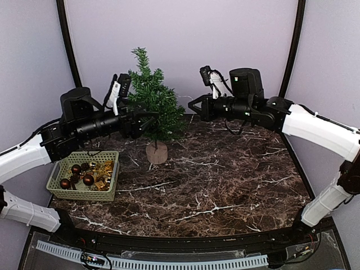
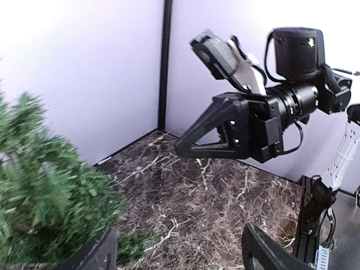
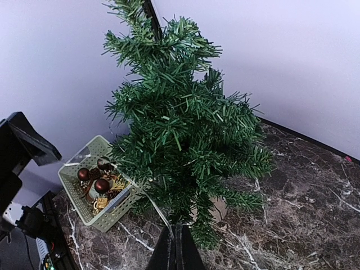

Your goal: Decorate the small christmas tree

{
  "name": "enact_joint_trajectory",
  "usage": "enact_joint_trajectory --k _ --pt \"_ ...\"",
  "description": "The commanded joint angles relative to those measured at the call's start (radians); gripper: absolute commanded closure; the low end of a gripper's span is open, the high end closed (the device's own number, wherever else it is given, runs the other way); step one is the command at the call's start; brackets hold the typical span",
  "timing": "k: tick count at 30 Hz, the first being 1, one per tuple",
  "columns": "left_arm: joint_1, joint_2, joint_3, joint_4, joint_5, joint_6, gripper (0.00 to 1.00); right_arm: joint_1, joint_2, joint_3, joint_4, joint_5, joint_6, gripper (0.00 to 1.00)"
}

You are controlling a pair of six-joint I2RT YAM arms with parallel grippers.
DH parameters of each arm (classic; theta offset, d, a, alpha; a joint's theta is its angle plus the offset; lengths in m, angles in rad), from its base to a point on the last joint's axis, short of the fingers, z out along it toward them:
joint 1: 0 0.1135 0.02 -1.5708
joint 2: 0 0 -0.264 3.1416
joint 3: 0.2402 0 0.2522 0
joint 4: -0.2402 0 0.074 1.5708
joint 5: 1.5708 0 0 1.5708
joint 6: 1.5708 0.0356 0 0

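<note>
Though seemingly between placements: left end effector point(image 1: 145, 122) apart at small christmas tree point(image 1: 152, 95), right end effector point(image 1: 193, 106) pressed together. Next, dip into basket point(image 1: 84, 194) for a bauble point(image 1: 88, 179).

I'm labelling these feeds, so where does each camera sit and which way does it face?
Top external: above and behind both arms, looking down on the table, small christmas tree and basket.
Left wrist: on the left arm, facing the right gripper; own open fingers at bottom edge.
Right wrist: on the right arm, facing tree and basket; own shut fingers bottom centre.
Shared: the tree appears in all three.
</note>
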State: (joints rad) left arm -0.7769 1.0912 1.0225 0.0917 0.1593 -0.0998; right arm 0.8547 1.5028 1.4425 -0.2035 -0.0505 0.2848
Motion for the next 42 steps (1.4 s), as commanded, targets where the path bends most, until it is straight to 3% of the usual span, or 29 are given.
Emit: enact_joint_trajectory --k 1,8,11,16,24,33,42 --pt "-0.066 0.139 0.106 0.039 0.007 0.192 0.20 -0.032 -0.079 -0.049 0.104 -0.092 0.043 1.00" --pt "-0.068 0.335 0.204 0.138 -0.044 0.280 0.18 -0.072 -0.143 -0.114 0.151 -0.176 0.081 1.00" --pt "-0.067 0.359 0.204 0.183 -0.126 0.287 0.17 -0.081 -0.163 -0.128 0.153 -0.193 0.086 1.00" --pt "-0.068 0.368 0.214 0.243 -0.140 0.296 0.15 -0.093 -0.193 -0.152 0.165 -0.221 0.096 1.00" --pt "-0.068 0.376 0.251 0.259 -0.081 0.326 0.37 -0.103 -0.249 -0.189 0.180 -0.238 0.115 1.00" --pt "-0.066 0.441 0.324 0.213 -0.023 0.348 0.74 -0.103 -0.267 -0.196 0.175 -0.251 0.124 1.00" --pt "-0.066 0.460 0.333 0.161 0.017 0.354 0.76 -0.103 -0.278 -0.198 0.175 -0.234 0.124 1.00"
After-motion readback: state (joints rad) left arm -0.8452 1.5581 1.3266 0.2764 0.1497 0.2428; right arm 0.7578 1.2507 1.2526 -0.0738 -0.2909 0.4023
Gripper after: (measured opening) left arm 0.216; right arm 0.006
